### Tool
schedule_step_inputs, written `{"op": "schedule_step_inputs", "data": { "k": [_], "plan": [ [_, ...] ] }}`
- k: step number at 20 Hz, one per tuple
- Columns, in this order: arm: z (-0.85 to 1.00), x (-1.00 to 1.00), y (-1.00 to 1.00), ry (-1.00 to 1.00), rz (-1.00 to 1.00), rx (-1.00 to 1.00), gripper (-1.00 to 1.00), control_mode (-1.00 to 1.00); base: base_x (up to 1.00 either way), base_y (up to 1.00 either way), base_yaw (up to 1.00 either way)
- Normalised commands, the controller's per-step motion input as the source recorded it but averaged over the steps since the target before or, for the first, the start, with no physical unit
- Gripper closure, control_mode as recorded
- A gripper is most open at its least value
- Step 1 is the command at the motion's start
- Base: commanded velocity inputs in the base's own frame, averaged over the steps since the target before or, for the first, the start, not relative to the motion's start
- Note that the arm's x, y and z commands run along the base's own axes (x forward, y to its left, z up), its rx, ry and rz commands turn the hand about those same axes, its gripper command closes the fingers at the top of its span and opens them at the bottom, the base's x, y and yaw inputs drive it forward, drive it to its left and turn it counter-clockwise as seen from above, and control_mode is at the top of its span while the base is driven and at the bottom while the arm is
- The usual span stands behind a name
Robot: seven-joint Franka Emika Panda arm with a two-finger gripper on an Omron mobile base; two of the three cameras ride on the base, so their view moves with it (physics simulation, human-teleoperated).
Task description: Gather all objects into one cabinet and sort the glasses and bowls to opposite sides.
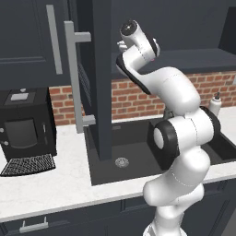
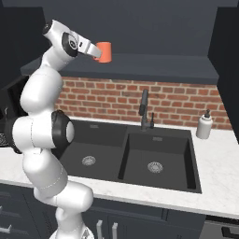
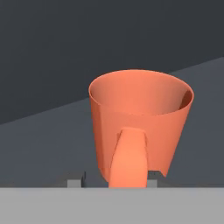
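The arm (image 2: 44,140) is glossy white, built of fat rounded segments with black bands at the joints. Round white caps close the upper joint ends.

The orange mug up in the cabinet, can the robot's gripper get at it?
Probably yes. The gripper is already at the orange mug, one fingertip on each side of its handle, with nothing in between.
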Motion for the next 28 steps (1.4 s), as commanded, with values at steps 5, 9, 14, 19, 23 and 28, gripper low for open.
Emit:
{"op": "schedule_step_inputs", "data": {
  "k": [5,9,14,19,23,28],
  "plan": [
    [0.00,0.02,0.00,0.00,0.00,0.00,1.00,-1.00,0.00,0.00,0.00],
    [0.00,0.00,0.00,0.00,0.00,0.00,1.00,-1.00,0.00,0.00,0.00],
    [0.00,0.00,0.00,0.00,0.00,0.00,1.00,-1.00,0.00,0.00,0.00],
    [0.00,0.00,0.00,0.00,0.00,0.00,1.00,-1.00,0.00,0.00,0.00],
    [0.00,-0.11,0.00,0.00,0.00,0.00,1.00,-1.00,0.00,0.00,0.00],
    [0.00,-0.23,0.00,0.00,0.02,0.00,1.00,-1.00,0.00,0.00,0.00]
  ]
}}
